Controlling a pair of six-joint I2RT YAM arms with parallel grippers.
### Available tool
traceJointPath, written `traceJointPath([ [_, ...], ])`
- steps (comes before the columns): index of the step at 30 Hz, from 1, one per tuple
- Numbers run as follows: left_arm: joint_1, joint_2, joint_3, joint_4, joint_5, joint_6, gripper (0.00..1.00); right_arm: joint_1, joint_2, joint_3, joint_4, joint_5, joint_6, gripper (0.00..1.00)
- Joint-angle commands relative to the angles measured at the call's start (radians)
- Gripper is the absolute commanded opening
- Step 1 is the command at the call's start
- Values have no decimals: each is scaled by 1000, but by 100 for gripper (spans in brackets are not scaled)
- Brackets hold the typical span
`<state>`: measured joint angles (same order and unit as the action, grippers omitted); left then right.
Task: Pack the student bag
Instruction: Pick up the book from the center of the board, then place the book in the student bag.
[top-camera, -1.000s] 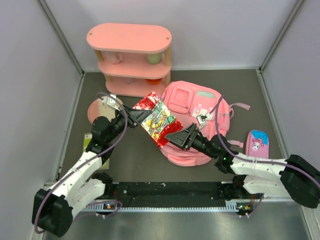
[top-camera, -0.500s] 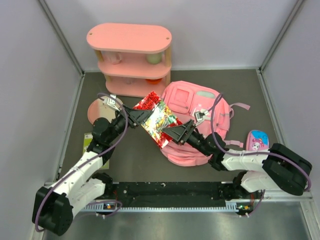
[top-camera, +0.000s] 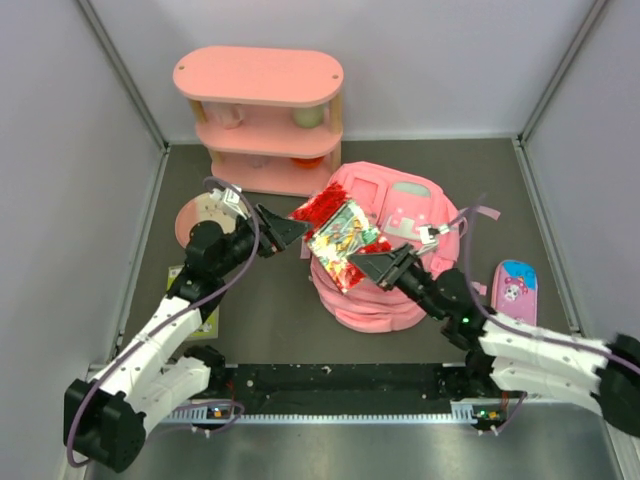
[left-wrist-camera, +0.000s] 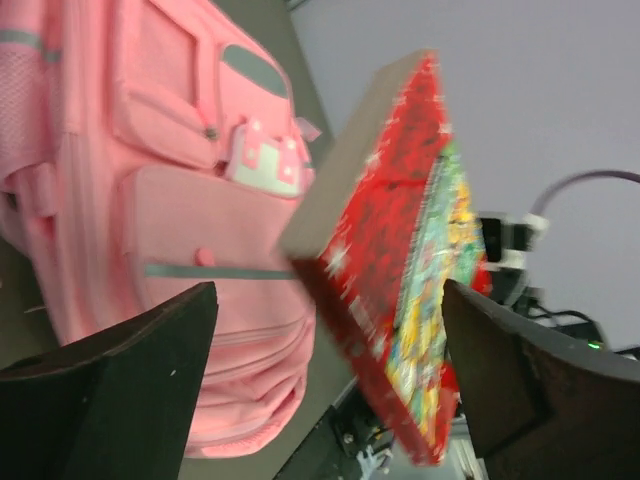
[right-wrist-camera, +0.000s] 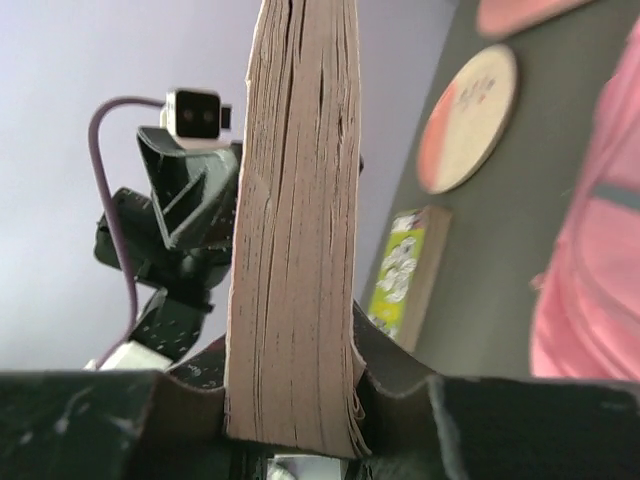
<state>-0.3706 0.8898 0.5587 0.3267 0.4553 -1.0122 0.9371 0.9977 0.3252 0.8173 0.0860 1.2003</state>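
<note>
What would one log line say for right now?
left gripper: open, empty | right gripper: shut on red book | red book: lifted, near student bag

The red book (top-camera: 343, 240), pinched in the right gripper (top-camera: 368, 265), hung over the student bag (top-camera: 400, 215) and covered its 9 o'clock side. The left gripper (top-camera: 295, 232), jaws wide, stood just off the book's 9 o'clock edge. Bare table (top-camera: 270, 310) lay open at that gripper's 6 o'clock. The pink shelf (top-camera: 258, 120) closed off 12 o'clock. A round disc (top-camera: 190, 222) lay at 9 o'clock and a green book (top-camera: 176, 288) at 8 o'clock.

Dark table (top-camera: 270, 310) carries shelf (top-camera: 258, 75), student bag (top-camera: 362, 195), disc (top-camera: 193, 217), pencil case (top-camera: 513, 288).
</note>
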Motion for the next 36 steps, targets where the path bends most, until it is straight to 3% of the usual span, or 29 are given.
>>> traceJointPath([
  [1, -4, -2, 122, -444, -105, 311, 99, -12, -338, 129, -652, 349, -182, 0],
  [4, -7, 72, 132, -529, -115, 354, 99, -15, -510, 181, -1008, 531, -192, 0],
  [10, -68, 360, 205, -486, -50, 405, 98, -17, -677, 196, -1344, 675, -98, 0],
  [19, -116, 649, 331, -382, -110, 428, 99, -18, -881, 213, -1517, 679, -71, 0],
  [29, -51, 658, 336, -193, -72, 368, 99, -18, -1044, 221, -1689, 627, -15, 0],
  [36, -39, 829, 425, -173, -60, 316, 99, -18, -1056, 239, -1719, 624, -21, 0],
])
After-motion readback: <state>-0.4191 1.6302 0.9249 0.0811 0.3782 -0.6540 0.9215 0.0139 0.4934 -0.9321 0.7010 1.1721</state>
